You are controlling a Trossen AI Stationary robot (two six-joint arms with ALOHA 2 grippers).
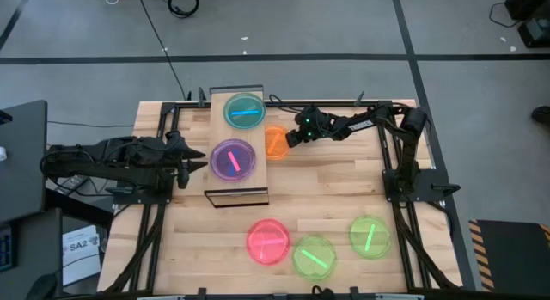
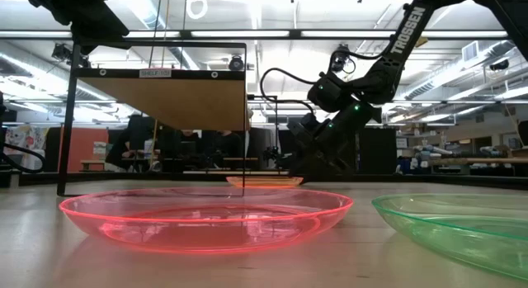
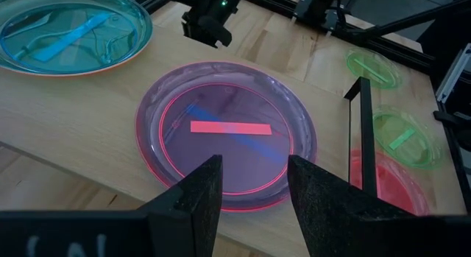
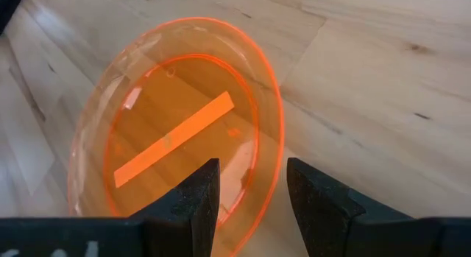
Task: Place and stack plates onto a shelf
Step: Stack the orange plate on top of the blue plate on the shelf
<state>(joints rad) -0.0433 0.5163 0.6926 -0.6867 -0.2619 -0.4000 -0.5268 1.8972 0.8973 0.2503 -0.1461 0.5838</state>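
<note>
Pink plate (image 2: 206, 218), glossy translucent plastic, lies near the low camera on the slatted wooden table (image 1: 344, 188), beside two green plates (image 1: 369, 236). Up on the light-wood shelf (image 1: 236, 190) rest a teal plate (image 1: 244, 111) and a purple plate (image 1: 233, 159) (each crossed by a bright stripe). Right gripper (image 1: 290, 138) straddles the orange plate's (image 4: 176, 132) rim, fingers parted. Left gripper (image 1: 201, 161) waits spread beside the shelf.
</note>
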